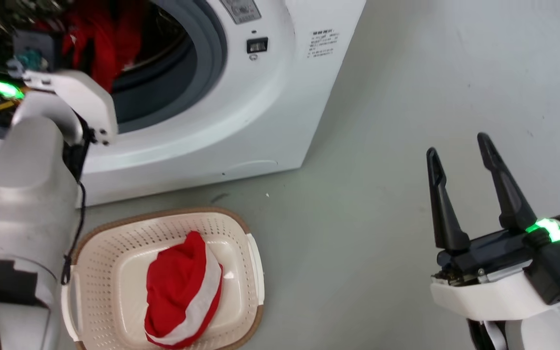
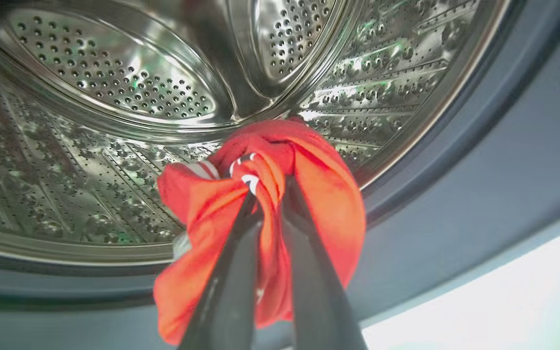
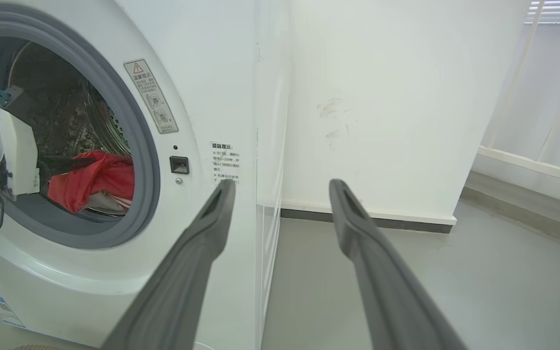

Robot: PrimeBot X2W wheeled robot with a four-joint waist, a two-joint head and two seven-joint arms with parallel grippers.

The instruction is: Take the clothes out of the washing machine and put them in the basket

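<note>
The left end effector (image 2: 271, 189) is reaching into the front-loading washing machine (image 1: 241, 112) and is grasping a red garment (image 2: 328, 204); its two dark fingers (image 2: 231, 282) are clenching a bunched fold of the fabric between them, and the rest of the cloth is draping down on both sides of the fingers; a bit of white trim is showing at the pinch; the garment is hanging just in front of the perforated steel drum (image 2: 114, 82), at the level of the grey gasket (image 2: 455, 194). In the head view the pale left forearm (image 1: 22, 194) is stretching up toward the porthole, a green light (image 1: 5, 89) is glowing at its wrist, and red cloth is showing inside the opening; from the right wrist view the same red bundle is sitting low in the porthole, above the bottom of the gasket.

The cream perforated laundry basket (image 1: 110, 253) with the brown rim is standing on the grey floor (image 1: 358, 218) just in front of the machine, beside the left arm; a red-and-white striped garment (image 1: 183, 291) is lying crumpled on its bottom.

The right end effector (image 1: 457, 146) is hovering well to the right of the machine and the basket, released, with its fingers spread wide and nothing between them; its wrist light is glowing green; in its own view it is pointing toward the machine's front right corner, near a warning sticker (image 3: 151, 97) and the door latch (image 3: 179, 165), with a white wall (image 3: 382, 97) behind.
</note>
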